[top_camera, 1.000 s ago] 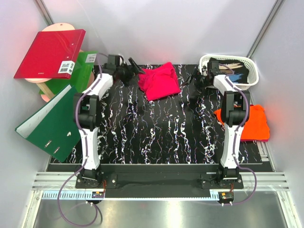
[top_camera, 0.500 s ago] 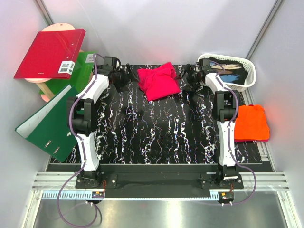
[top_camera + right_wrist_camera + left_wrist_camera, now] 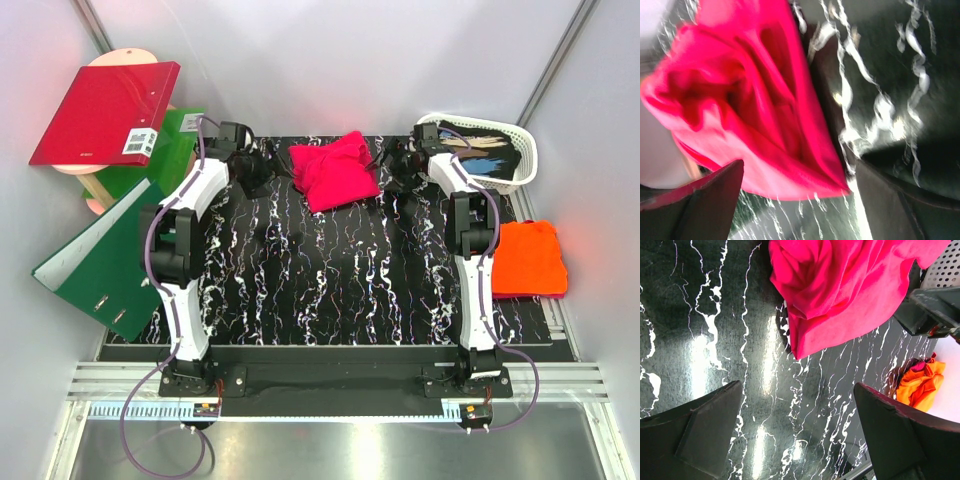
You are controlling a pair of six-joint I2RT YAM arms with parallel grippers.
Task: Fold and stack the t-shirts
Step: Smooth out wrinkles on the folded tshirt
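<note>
Black tabletop [image 3: 330, 280], veined with white marble streaks, fills the overhead view, boxed in by pale grey-white walls [image 3: 330, 60]. Only this view shows the clutter on the left: a green ring binder [image 3: 100, 265] lying open over the table's left edge, and a red ring binder [image 3: 105, 112] propped higher up behind it.

The orange t-shirt [image 3: 532, 258] lies at the table's right edge as a flat, roughly squared shape, its left side partly hidden by the right arm. The left wrist camera catches it only as a small, bunched orange patch far across the table. The right wrist camera does not show it.

The magenta-pink t-shirt [image 3: 335, 170] sits at the far middle of the table in a crumpled heap with deep folds, well apart from the orange one. The left wrist camera shows its loose hem draped flat on the marble. The right wrist camera shows it close up and blurred.

A white perforated basket [image 3: 480, 150] stands in the far right corner, holding a pile of black, tan and blue cloths.

The left gripper [image 3: 262, 165] hovers just left of the pink heap and the right gripper [image 3: 393, 165] just right of it. Both wrist cameras show the fingers spread wide, and the right one shows pink cloth between them. Whether either gripper touches the cloth cannot be told.
</note>
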